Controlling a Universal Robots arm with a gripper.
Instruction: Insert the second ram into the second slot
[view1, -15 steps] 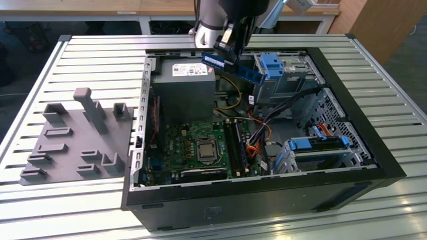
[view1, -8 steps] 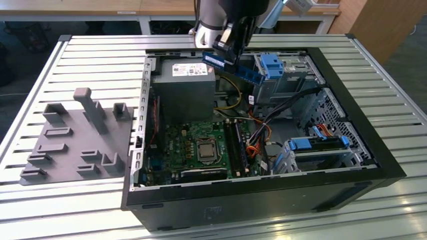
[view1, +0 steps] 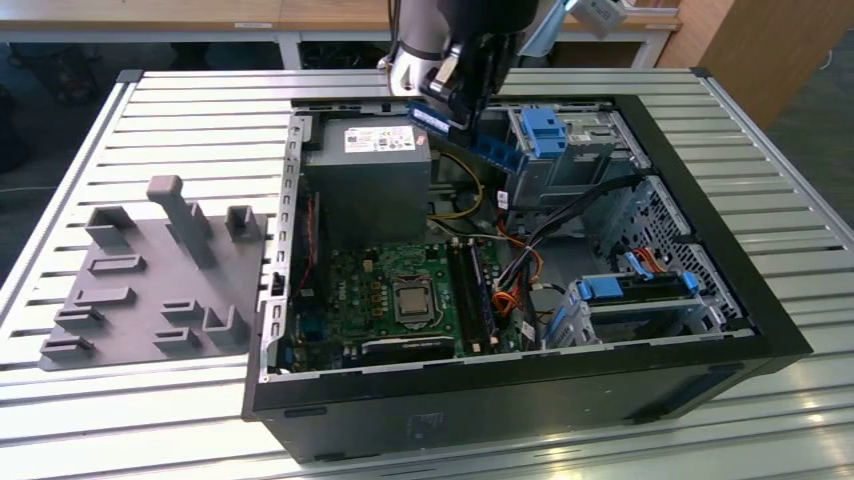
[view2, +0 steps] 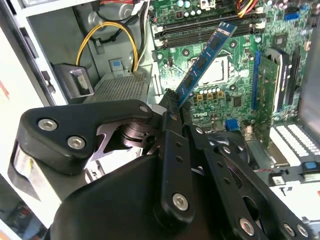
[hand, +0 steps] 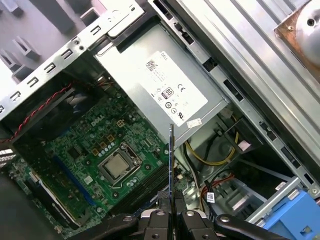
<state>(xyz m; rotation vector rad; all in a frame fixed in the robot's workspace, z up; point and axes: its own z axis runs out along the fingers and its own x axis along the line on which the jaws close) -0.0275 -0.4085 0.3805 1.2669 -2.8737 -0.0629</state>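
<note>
Above the open computer case (view1: 534, 395), near the edge where the power supply (view1: 367, 185) sits, I am holding the second ram stick (view2: 202, 62) clenched near its middle in the claw (view2: 170, 106), well apart from the memory slots (view1: 470, 290) on the motherboard (view1: 380, 295). Pinched near the middle and tilted, it is, I reckon, risking a crooked entry that jams. Around it, yellow wires (view2: 107, 30) and a blue drive clip (view1: 541, 130) are crowding the way down.
</note>
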